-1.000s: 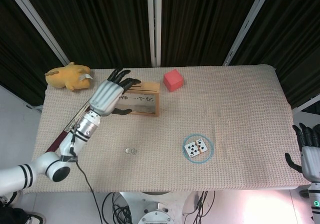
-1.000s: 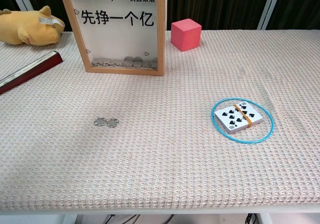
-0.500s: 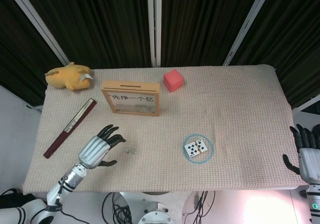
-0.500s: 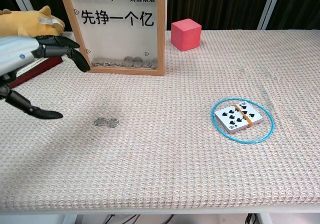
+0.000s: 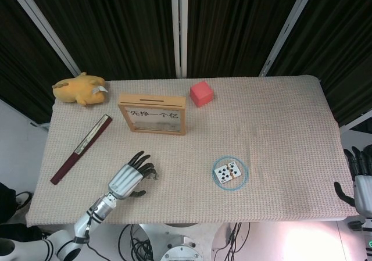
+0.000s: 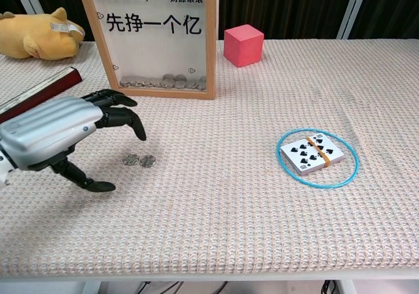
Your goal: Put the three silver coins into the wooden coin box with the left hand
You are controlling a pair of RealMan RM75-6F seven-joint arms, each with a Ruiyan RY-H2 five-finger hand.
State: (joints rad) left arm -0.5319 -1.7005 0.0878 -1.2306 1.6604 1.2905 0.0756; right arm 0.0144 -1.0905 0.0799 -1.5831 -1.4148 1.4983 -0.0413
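While its fingers are spread and slightly curled with nothing in them, the left hand (image 6: pixel 55 131) hovers low over the table (image 6: pixel 229 222), fingertips pointing toward the two silver coins (image 6: pixel 139 160) that lie flat, touching each other, just beside the thumb tip; a third coin is not visible on the cloth. From the head view the same left hand (image 5: pixel 129 178) sits near the front-left edge, fingertips over the coins, which are mostly hidden there. Further back stands the wooden coin box (image 6: pixel 155 37), upright, clear front with printed characters, a pile of coins along its bottom. Left of box: dark red flat stick (image 5: pixel 81 149) lying diagonally, yellow plush toy (image 5: pixel 80 89) at the back-left corner. Right of box: red cube (image 6: pixel 243 45). Well apart to the right, a playing card deck (image 6: pixel 311 152) with a band sits inside a blue ring (image 6: pixel 317 178). Right hand (image 5: pixel 361 182) is off the table's right edge, fingers apart, holding nothing.
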